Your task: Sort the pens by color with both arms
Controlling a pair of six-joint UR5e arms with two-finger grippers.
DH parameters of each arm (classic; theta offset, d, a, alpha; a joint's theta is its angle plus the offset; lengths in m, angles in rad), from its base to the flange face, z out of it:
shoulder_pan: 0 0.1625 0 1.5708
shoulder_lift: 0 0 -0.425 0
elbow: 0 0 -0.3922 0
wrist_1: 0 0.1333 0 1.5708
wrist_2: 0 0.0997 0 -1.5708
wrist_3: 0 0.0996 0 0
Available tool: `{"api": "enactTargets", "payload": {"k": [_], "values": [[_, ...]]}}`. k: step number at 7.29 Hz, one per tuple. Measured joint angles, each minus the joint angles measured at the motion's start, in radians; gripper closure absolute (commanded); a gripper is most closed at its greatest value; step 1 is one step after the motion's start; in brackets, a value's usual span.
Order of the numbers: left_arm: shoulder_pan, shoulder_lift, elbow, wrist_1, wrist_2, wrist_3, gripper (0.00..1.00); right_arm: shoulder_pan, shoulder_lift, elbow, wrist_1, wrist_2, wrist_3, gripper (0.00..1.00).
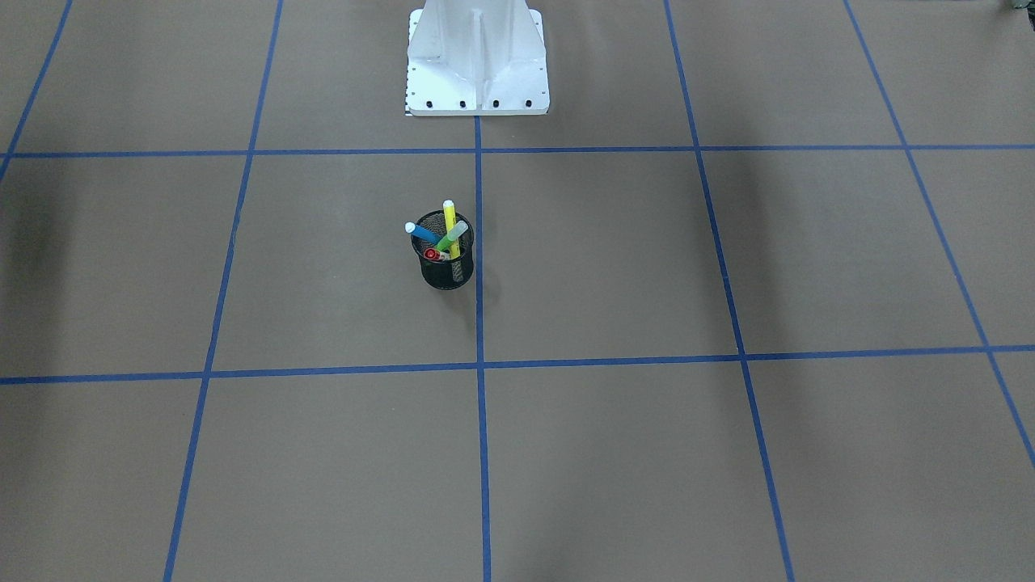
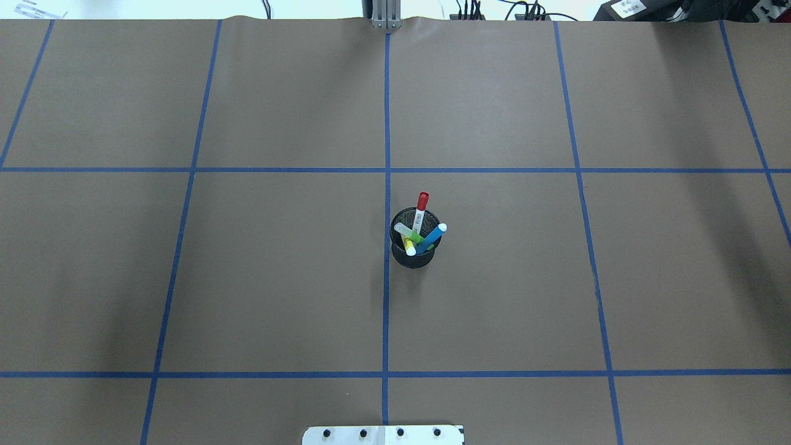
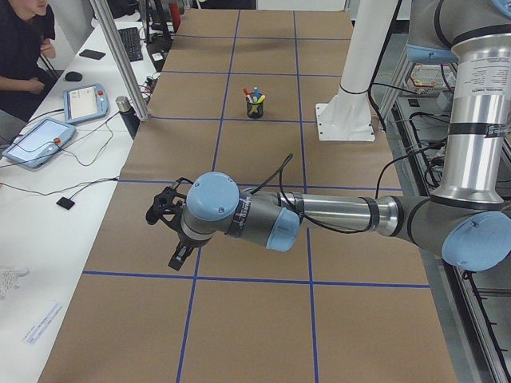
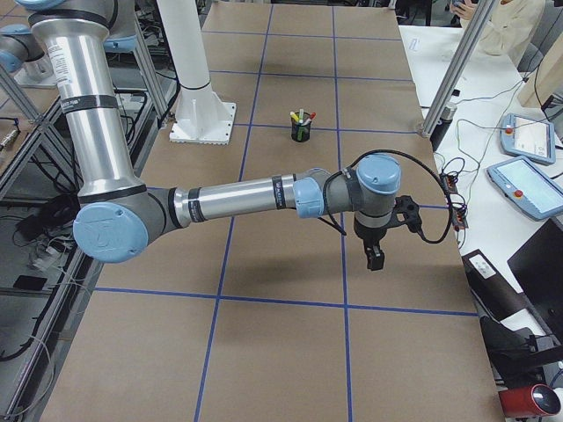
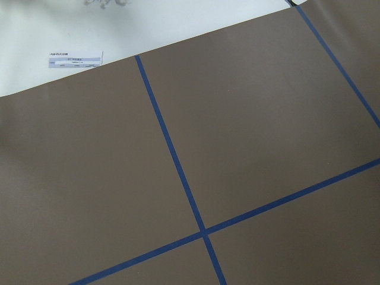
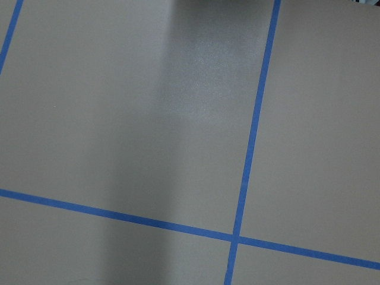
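Black mesh cup (image 2: 415, 258) at table (image 2: 278, 278) centre, holding blue pen (image 2: 432, 237), red-capped pen (image 2: 421, 211), green pen (image 1: 449, 238), yellow pen (image 1: 449, 220). Cannot tell jaw spread of left gripper (image 3: 177, 259) or right gripper (image 4: 375, 258). Advise descending, pinching one protruding cap.

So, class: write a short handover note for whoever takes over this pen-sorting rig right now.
Grippers: the left gripper hangs above the bare table towards its left end, and the right gripper towards its right end. Whether either is open or shut cannot be told.
Pens: the blue pen, red-capped pen, green pen and yellow pen all stand in the black mesh cup, just on the robot's right of the centre tape line.
Done: nothing sorted.
Left: take out every pen and group by colour.
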Motion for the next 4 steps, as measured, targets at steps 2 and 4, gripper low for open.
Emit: {"api": "enactTargets", "payload": {"k": [2,4], "values": [[0.001,-0.001,0.001,0.0,0.0,0.0,0.0,-0.001,0.0,-0.001,0.001,0.002,0.0,0.0],[0.002,-0.001,0.002,0.0,0.0,0.0,0.0,-0.027,0.015,0.001,0.006,-0.001,0.0,0.0]]}}
